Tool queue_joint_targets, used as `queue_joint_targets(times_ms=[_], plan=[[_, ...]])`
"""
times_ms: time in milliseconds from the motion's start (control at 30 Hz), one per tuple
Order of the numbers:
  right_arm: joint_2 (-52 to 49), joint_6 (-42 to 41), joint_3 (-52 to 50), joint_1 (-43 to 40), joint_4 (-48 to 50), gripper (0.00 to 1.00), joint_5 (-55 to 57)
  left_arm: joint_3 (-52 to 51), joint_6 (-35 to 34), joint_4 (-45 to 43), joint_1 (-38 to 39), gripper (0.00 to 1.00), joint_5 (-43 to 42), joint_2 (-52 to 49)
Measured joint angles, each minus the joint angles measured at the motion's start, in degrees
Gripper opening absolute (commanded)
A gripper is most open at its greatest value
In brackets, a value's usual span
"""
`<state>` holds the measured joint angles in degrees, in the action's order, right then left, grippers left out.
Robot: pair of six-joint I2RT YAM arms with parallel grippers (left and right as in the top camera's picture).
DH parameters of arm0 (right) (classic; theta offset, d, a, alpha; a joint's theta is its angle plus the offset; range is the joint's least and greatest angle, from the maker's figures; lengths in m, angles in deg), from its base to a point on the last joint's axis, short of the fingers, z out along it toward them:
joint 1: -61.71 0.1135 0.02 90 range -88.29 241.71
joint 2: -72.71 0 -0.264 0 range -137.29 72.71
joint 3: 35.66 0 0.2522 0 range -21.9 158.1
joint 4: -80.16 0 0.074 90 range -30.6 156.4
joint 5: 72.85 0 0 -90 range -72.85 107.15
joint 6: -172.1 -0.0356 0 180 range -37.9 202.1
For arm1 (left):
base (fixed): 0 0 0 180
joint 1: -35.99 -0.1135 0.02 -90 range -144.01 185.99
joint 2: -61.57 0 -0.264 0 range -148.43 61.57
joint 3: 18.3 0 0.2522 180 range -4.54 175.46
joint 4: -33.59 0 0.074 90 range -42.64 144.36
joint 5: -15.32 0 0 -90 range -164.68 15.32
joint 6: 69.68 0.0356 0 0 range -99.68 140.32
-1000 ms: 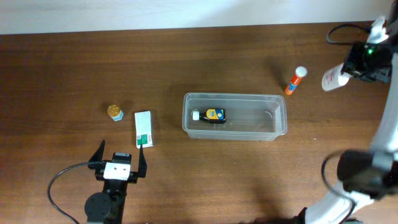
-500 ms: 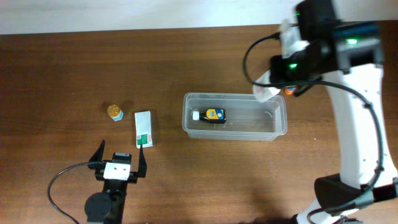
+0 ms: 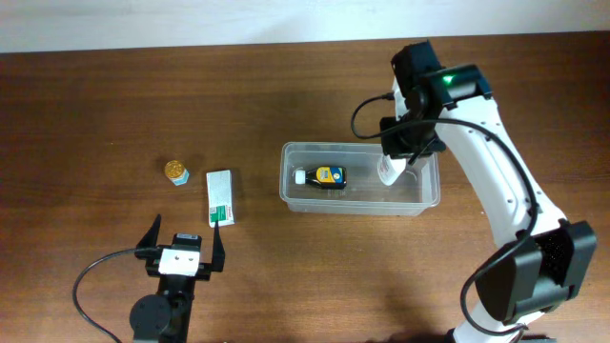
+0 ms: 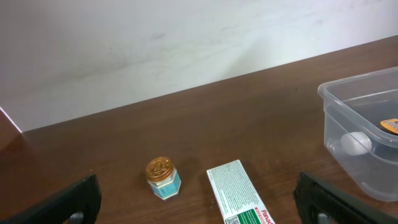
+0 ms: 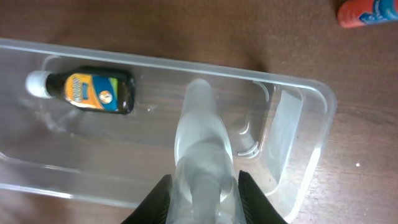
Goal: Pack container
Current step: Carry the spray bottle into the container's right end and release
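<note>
Overhead view of a brown wooden table (image 3: 114, 95). At the far left stands a small jar (image 3: 176, 171) with a gold lid and pale blue base. Any writing on it is too small to read. Just at its 4 o'clock lies a flat white and green box (image 3: 220, 197); its print shows in the left wrist view and can be partly read: "Pana".

At the box's 6 o'clock rests the left gripper (image 3: 187, 229), jaws spread wide and holding nothing.

The container (image 3: 286, 181), a clear shallow tub, sits mid-table at the box's 3 o'clock. Inside, toward its left end, a dark bottle (image 3: 326, 176) lies on its side, white cap pointing to 9 o'clock. Its label is yellow with a blue patch, the text illegible.

Above the tub's right end, the right gripper (image 3: 405, 143) clamps a pale translucent bottle (image 3: 391, 171), whose lower end dips inside the tub.

In the right wrist view, an orange stick (image 5: 367, 12) lies on the table outside the tub, at its 1 o'clock.
</note>
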<state>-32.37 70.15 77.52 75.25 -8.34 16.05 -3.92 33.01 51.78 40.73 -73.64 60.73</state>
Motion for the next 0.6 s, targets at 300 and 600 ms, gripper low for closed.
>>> queue_joint_targets(times_ms=[300, 600], plan=[[-0.09, -1.44, -1.97, -3.30, 1.16, 0.24, 2.05, 0.00, 0.00, 0.00, 0.00, 0.99, 0.00, 0.00], [-3.58, -1.53, -2.01, -4.13, 1.81, 0.24, 2.38, 0.00, 0.00, 0.00, 0.00, 0.99, 0.00, 0.00]])
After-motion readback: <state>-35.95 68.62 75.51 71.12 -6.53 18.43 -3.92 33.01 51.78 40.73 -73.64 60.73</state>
